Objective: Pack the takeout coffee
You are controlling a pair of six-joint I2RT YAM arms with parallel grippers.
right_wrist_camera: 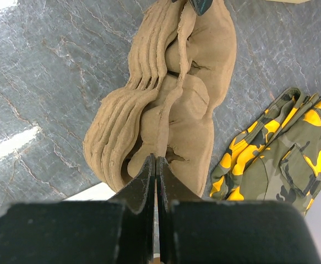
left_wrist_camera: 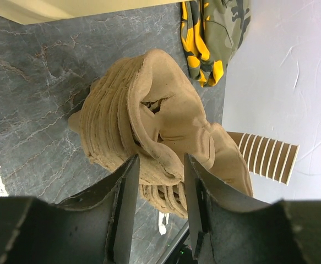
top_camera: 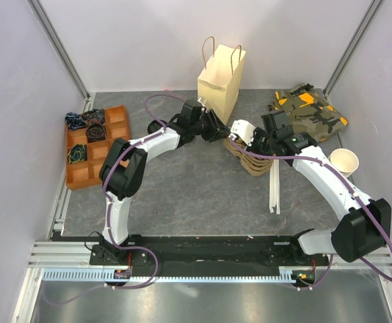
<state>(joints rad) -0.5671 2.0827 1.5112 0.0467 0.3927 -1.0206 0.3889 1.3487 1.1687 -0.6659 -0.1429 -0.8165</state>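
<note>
The takeout coffee, a brown cup with a black lid, shows in no view. A stack of tan moulded-pulp cup carriers point(top_camera: 249, 158) lies mid-table; it also shows in the left wrist view point(left_wrist_camera: 143, 121) and the right wrist view point(right_wrist_camera: 166, 93). My left gripper point(top_camera: 221, 132) is open, its jaws point(left_wrist_camera: 160, 165) either side of the top carrier's edge without closing on it. My right gripper point(top_camera: 251, 139) is shut, its tips point(right_wrist_camera: 156, 159) pinching a thin wall of the top carrier. The tan paper bag point(top_camera: 221, 79) stands upright and open behind the stack.
A camouflage cloth point(top_camera: 310, 111) lies at the back right. A stack of pale lidless cups point(top_camera: 344, 161) sits at the right wall. An orange compartment tray point(top_camera: 91, 161) with dark items is at the left. A white strip point(top_camera: 273, 185) lies in front of the carriers.
</note>
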